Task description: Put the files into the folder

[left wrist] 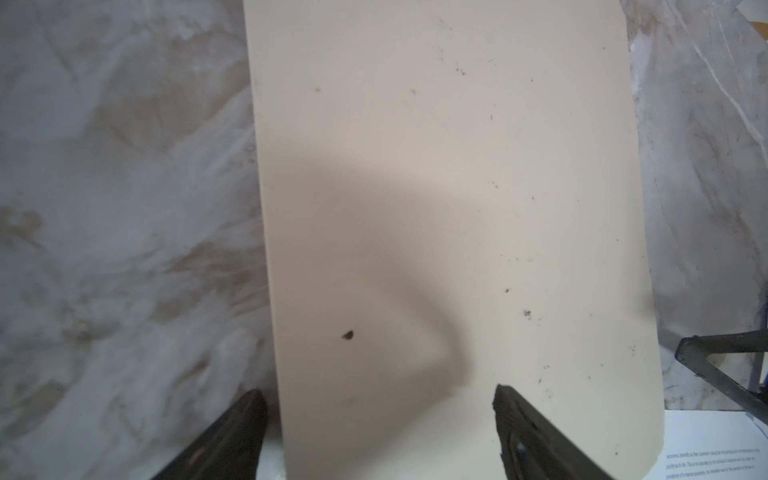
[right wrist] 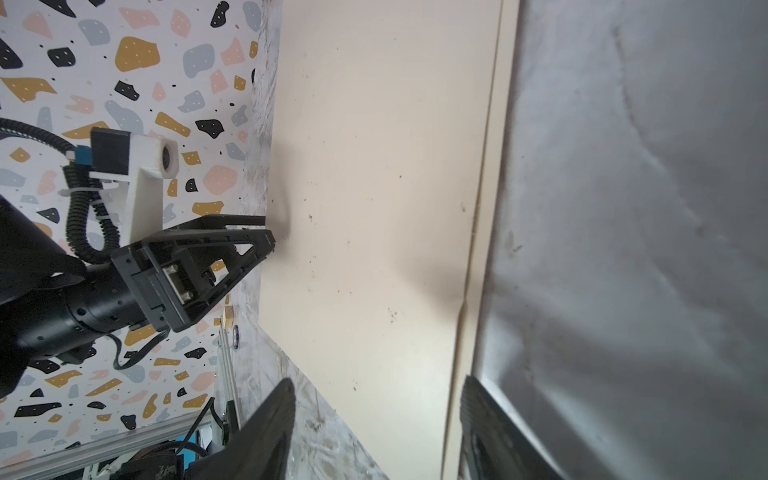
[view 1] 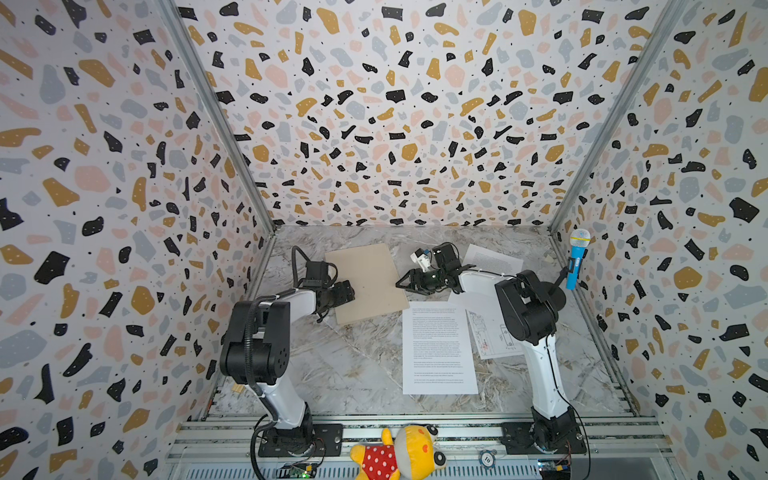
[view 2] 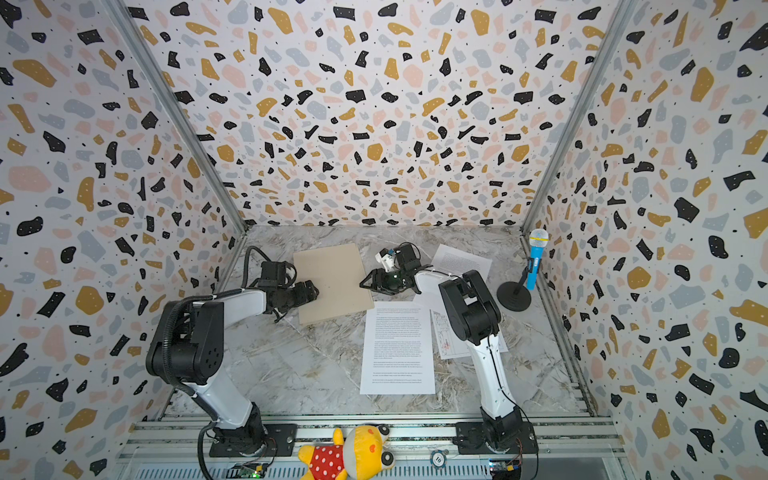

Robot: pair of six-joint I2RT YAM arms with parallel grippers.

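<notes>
Open marble tabletop (view 1: 332, 365) left of the printed sheet (view 1: 438, 349); microphone (view 1: 577, 257) along right edge.

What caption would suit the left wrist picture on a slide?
Open left gripper poised at one edge of the flat beige folder lying on the marbled table.

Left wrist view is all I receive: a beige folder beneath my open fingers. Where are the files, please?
Observer: None is in the folder. Three lie on the table to its right: a text sheet nearest the front, a diagram sheet partly hidden by the right arm, and a second text sheet farther back.
Operator: And my other arm's tool?
Observer: The right gripper is open at the folder's right edge, where two layers lie closed together.
</notes>
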